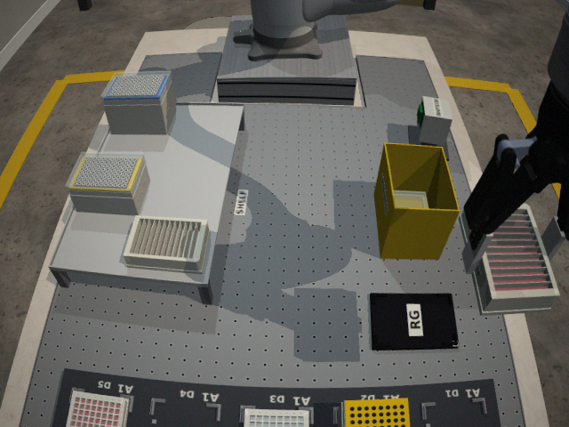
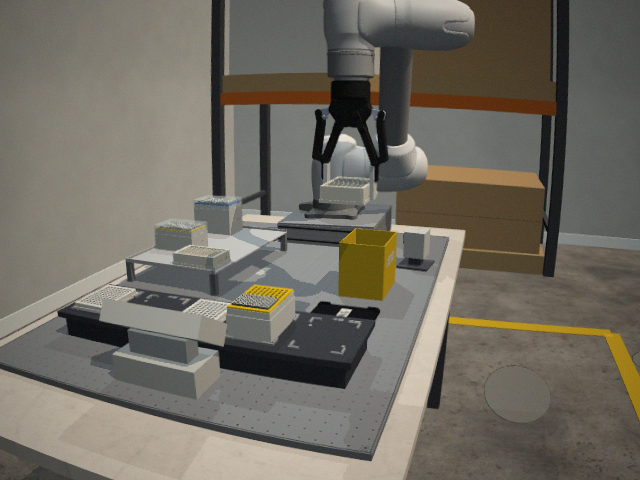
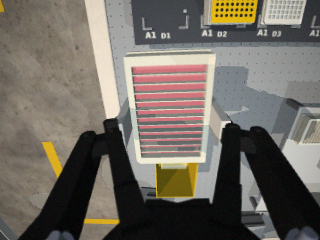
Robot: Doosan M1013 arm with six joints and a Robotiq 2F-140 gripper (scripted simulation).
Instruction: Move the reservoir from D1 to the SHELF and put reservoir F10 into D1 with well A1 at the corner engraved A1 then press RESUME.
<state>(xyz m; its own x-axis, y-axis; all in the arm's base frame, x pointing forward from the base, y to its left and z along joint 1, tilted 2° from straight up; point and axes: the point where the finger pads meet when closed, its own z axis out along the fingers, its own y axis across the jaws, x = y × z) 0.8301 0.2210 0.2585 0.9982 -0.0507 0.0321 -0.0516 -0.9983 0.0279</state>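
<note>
Wrist view — reservoir (image 3: 170,107) clamped between fingers.

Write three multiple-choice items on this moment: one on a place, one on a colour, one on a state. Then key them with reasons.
1. Where is the held reservoir?
A. in D1
B. in the air near the table's edge, beside the yellow bin
C. on the SHELF

2. What colour is the liquid in its troughs?
A. blue
B. pink-red
C. green

3. How is the gripper?
A. shut on the reservoir
B. open, holding nothing
C. pressing RESUME

B: the D1 brackets stand bare.
B: the wrist view shows pink-red stripes.
A: the fingers clamp its long sides.
</note>
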